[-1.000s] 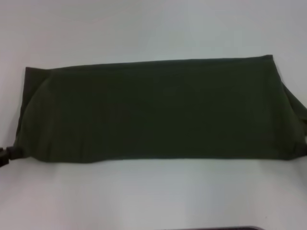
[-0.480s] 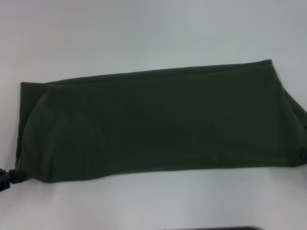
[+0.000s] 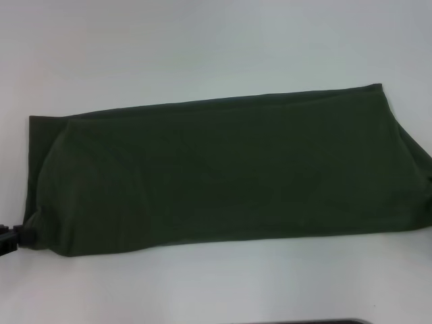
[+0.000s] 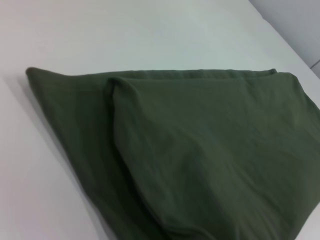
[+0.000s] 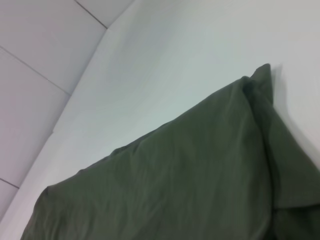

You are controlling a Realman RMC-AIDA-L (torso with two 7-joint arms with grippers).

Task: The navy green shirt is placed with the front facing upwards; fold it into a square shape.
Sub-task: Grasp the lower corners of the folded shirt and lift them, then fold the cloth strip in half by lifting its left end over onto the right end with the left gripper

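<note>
The left end effector (image 3: 8, 239) shows only as a dark tip at the left edge of the head view, low over the bench (image 3: 202, 40) and touching the near left corner of the navy green shirt (image 3: 216, 175); whether it is parted or closed on the cloth I cannot tell. The right end effector is outside the head view, and its own wrist camera shows only cloth and bench. The shirt lies folded into a long band across the white bench, plain side up, its far edge slanting slightly up toward the right. In the left wrist view the upper layer (image 4: 210, 150) overlaps the lower layer (image 4: 70, 110), leaving a strip exposed.
</note>
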